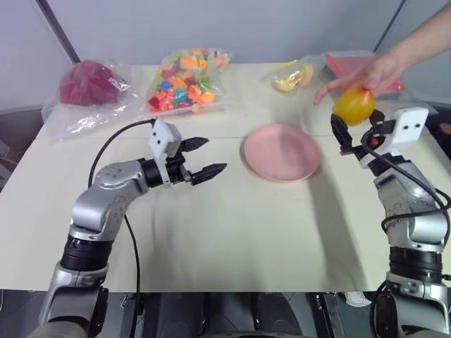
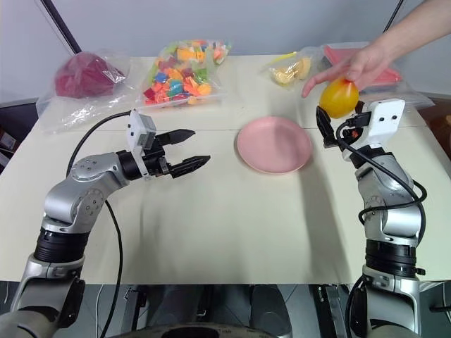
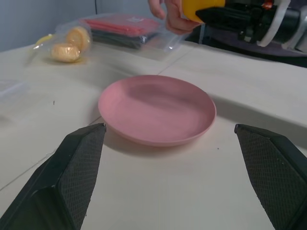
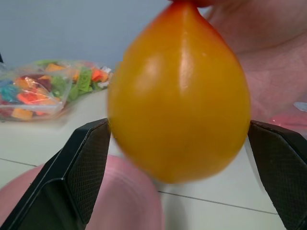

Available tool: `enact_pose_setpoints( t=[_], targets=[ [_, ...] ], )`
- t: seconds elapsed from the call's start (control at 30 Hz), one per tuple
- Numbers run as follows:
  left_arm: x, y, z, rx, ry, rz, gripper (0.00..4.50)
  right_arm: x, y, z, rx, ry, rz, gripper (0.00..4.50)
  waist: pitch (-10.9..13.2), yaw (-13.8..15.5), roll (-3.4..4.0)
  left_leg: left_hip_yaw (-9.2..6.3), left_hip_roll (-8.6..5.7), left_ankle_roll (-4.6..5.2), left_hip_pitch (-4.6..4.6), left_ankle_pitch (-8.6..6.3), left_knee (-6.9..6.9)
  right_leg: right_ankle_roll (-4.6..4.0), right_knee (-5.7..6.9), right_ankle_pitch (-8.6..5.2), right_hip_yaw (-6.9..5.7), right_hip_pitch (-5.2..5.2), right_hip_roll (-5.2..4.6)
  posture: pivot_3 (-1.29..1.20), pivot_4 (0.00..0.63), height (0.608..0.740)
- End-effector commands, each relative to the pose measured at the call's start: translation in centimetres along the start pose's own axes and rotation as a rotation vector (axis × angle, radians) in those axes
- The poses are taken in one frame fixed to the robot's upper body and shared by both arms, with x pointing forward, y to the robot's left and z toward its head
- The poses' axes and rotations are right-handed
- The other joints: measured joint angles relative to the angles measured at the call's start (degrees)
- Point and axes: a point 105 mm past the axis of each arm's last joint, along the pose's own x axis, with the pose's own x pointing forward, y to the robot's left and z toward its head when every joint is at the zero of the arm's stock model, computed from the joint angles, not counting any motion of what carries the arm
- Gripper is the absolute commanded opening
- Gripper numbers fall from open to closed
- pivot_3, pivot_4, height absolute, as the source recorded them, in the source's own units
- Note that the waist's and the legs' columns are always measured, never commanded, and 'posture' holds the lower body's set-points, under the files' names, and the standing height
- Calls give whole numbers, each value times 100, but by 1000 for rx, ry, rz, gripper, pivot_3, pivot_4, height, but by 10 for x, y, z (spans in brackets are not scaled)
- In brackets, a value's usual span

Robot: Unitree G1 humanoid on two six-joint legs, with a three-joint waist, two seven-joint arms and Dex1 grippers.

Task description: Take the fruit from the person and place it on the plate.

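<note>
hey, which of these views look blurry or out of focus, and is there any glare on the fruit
Right wrist view: the fruit has soft, smeared edges, with a pale highlight streak on its skin; the pink plate beneath is a blur. Left wrist view: plate sharp, the person's hand softer. Left eye view: fairly sharp, a small shine on the fruit.

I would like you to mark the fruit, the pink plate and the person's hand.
fruit [image 4: 178, 93], right wrist view, middle of its skin.
pink plate [image 1: 282, 151], left eye view, bare centre.
person's hand [image 2: 363, 63], right eye view, back of hand.

No legible text, labels, nos. or signs on any obj.
</note>
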Motion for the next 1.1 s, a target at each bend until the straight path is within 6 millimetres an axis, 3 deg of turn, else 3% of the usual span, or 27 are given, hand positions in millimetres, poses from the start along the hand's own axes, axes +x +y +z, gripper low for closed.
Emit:
enact_pose_setpoints(
  t=[0.03, 0.23, 0.37, 0.6, 0.67, 0.73, 0.87, 1.1],
  targets=[
    [-5, 0, 12, 36, -38, 27, 4500, 7, 1, 15, -25, -71, 2, 4473, 0, -2, 0, 0, 0, -1, 0, 0, 0, 0, 0, 0, 0, 0, 0, 0, 150, 740],
    [-6, 1, 9, 35, -33, 42, 4500, 8, 3, 18, -25, -88, 3, 4473, 0, 1, 0, 0, 0, -4, -1, 2, 0, 0, 0, 0, 0, -1, 0, 0, 150, 740],
    [-4, 0, 9, 36, -32, 38, 4500, 6, 2, 22, -21, -103, -7, 3292, 0, 0, 0, 0, 0, -4, -1, 2, 0, 0, 0, 0, 0, -1, 0, 0, 150, 740],
    [-3, 0, 9, 37, -32, 33, 4500, 5, 2, 23, -27, -99, -8, 3261, 0, -1, 0, 0, 0, -4, -1, 2, -1, 0, 0, 0, 0, -2, 0, 0, 150, 740],
    [-3, 0, 9, 35, -29, 33, 4500, 6, 11, 22, -5, -86, 29, 3261, 0, -1, 0, 0, 0, -4, -1, 2, -1, 0, 0, 0, 0, -2, 0, 0, 150, 740],
    [-5, 1, 7, 28, -20, 33, 4500, 9, 33, 17, 42, -60, 116, 3261, 0, -10, 0, 0, 0, -4, -1, 2, -1, 0, 0, 0, 0, -2, 0, 0, 150, 740],
    [-10, 2, 0, 23, 21, 43, 4500, 14, 67, -5, 103, 21, 218, 3261, 0, -35, 0, 0, 4, -4, -1, 2, -4, 0, 1, 0, 0, -5, 3, 0, 150, 740],
    [-13, -2, -7, 26, 48, 46, 4500, 30, 90, -38, 152, 134, 254, 3261, 0, 14, 0, -1, -1, -6, -4, 3, -2, 0, 1, 0, 0, -7, -1, 0, 150, 740]
  ],
)
